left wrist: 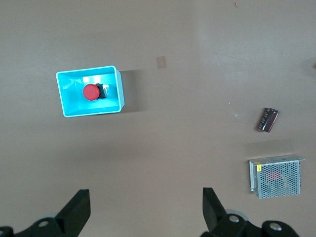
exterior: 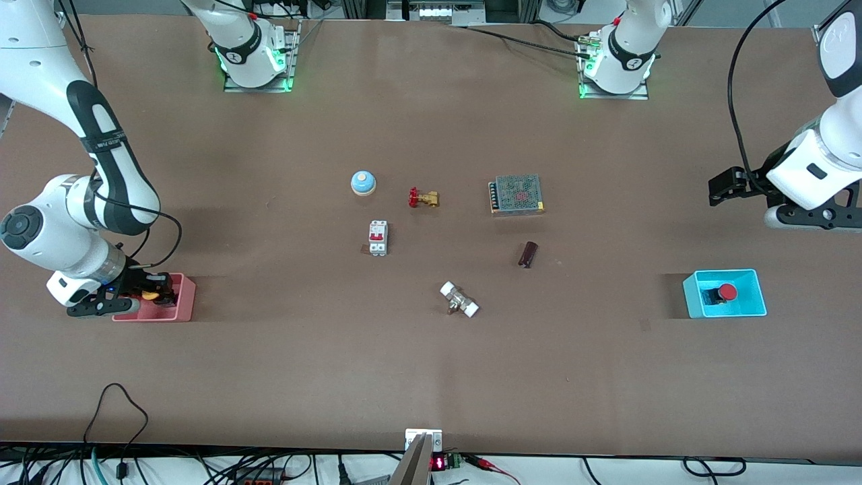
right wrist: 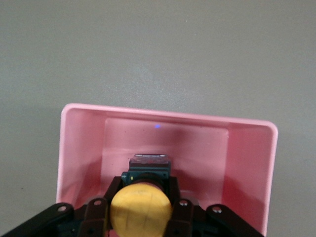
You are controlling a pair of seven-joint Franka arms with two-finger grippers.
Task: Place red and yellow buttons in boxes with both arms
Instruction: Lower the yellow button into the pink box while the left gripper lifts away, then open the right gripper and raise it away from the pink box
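The red button [exterior: 726, 292] lies in the cyan box [exterior: 693, 298] toward the left arm's end of the table; both show in the left wrist view, the button [left wrist: 91, 92] inside the box [left wrist: 121, 94]. My left gripper [exterior: 724, 187] [left wrist: 146, 207] is open and empty, up in the air over bare table beside the cyan box. My right gripper [exterior: 151, 294] [right wrist: 142, 193] is down inside the pink box [exterior: 183, 300] [right wrist: 168, 116], shut on the black base of the yellow button [exterior: 151, 294] [right wrist: 140, 210].
In the table's middle lie a blue dome bell [exterior: 363, 182], a brass valve with red handle [exterior: 423, 198], a white circuit breaker [exterior: 378, 238], a metal power supply [exterior: 517, 195], a dark cylinder [exterior: 528, 254] and a white-capped fitting [exterior: 459, 300].
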